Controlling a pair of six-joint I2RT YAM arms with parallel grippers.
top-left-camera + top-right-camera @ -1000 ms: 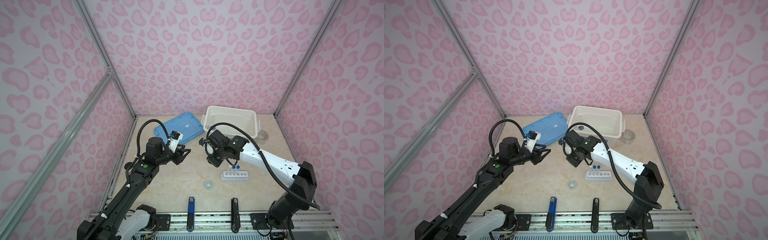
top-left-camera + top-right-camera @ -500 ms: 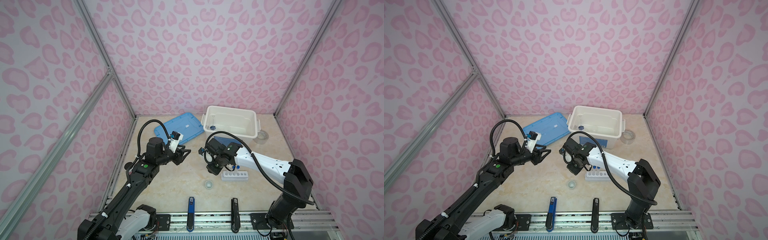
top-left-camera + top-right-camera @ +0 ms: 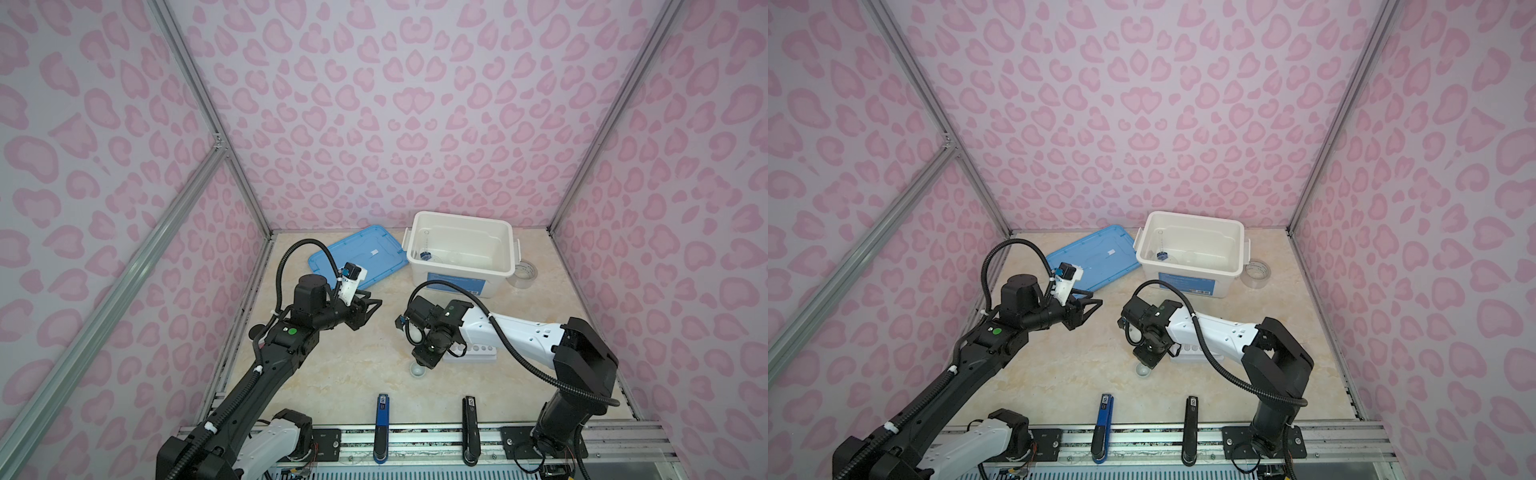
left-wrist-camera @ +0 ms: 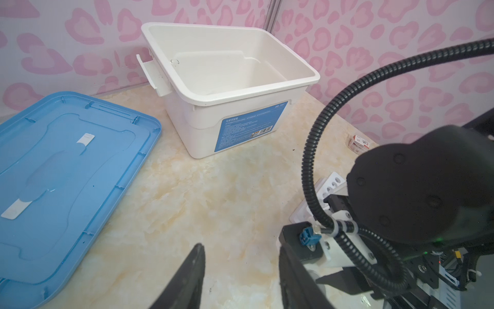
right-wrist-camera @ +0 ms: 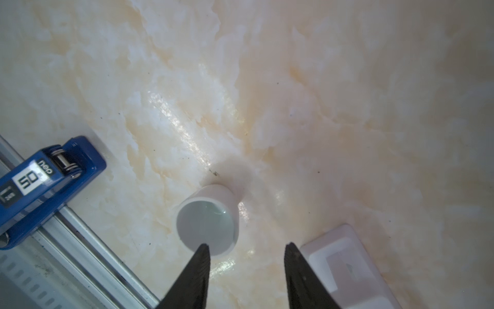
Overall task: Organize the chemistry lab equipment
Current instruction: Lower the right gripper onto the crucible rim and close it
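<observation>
While my right gripper (image 5: 247,248) hung low over the table (image 3: 353,374), the small white cup (image 5: 207,222) stood upright on the marble top near the front edge, open end up. Right fingers were moderately apart with nothing between them. One fingertip (image 5: 201,254) overlapped the cup rim in the wrist view; couldn't tell if it touched. In both top views the cup (image 3: 417,370) sat just in front of my right wrist, mostly clear of it. The white six-hole rack (image 5: 344,264) lay just beside my other right finger, flat on the table, with its far end running out under my right forearm (image 3: 478,353). Whatever stood in its near holes was hidden by the arm. At the back, the white bin (image 3: 459,268) stood open, with the tiny blue-based cylinder (image 3: 424,254) inside near its left wall. The blue lid (image 3: 357,257) lay flat beside the bin, and the clear tape roll (image 3: 523,272) sat just beside it on the opposite side. My left gripper (image 4: 242,248) hung above the table between lid and right arm, fingers apart and empty. A blue stapler (image 5: 40,184) and a black stapler (image 3: 470,409) sat on the front rail.
</observation>
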